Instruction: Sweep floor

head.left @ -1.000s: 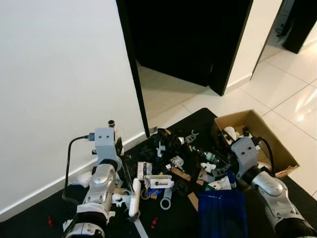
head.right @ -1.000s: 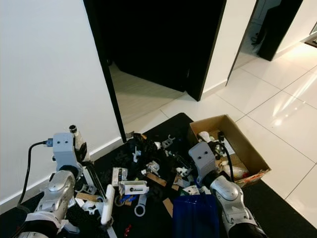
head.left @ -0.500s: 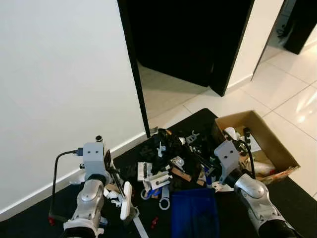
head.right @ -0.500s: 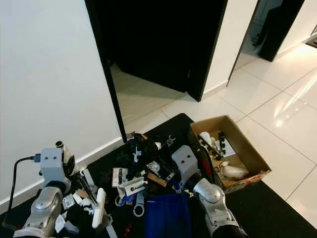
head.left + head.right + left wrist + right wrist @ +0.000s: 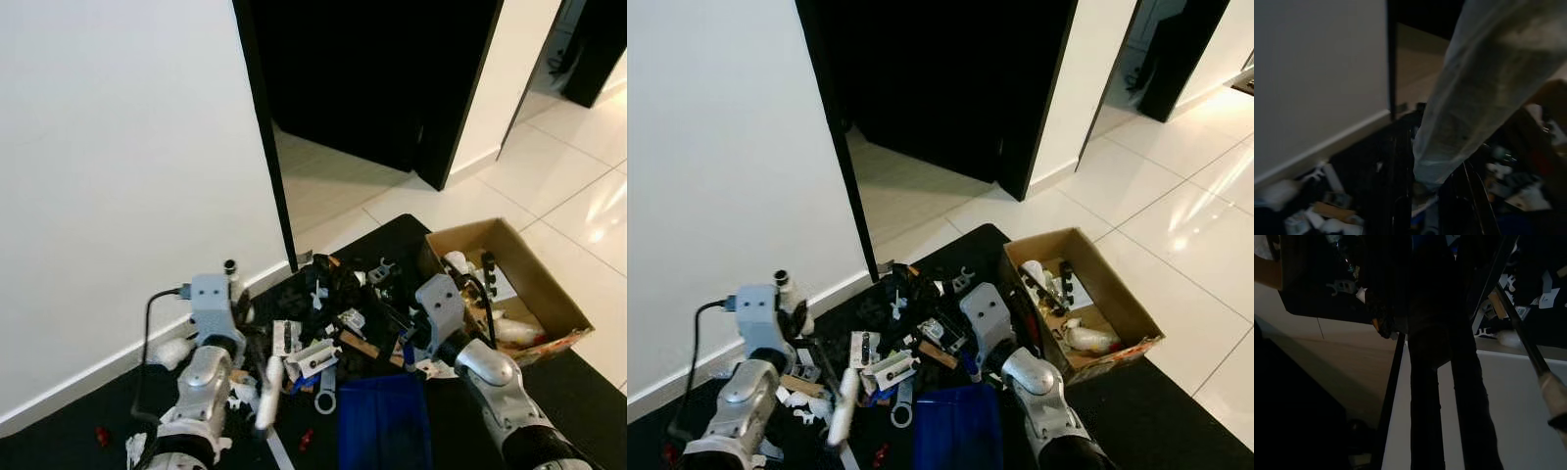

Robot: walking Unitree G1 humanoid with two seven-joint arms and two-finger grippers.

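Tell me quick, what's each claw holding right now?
Left claw: closed on the white brush handle.
Right claw: holding the blue dustpan, it seems.

No writing, brand, number or sign can be read anywhere in these pictures. The scraps of litter [image 5: 323, 328] beside the cardboard box [image 5: 534, 274] (some pale and card-like) are too small and blurred to show any print, and the box walls look plain.

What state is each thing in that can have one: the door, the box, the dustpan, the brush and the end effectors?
Black door: open onto a dark room.
Brown cardboard box: flaps open, upright, partly filled.
Blue plastic dustpan: on the dark mat, beside the litter pile.
White-handled brush: in the left end effector.
Right end effector: fingers hidden.
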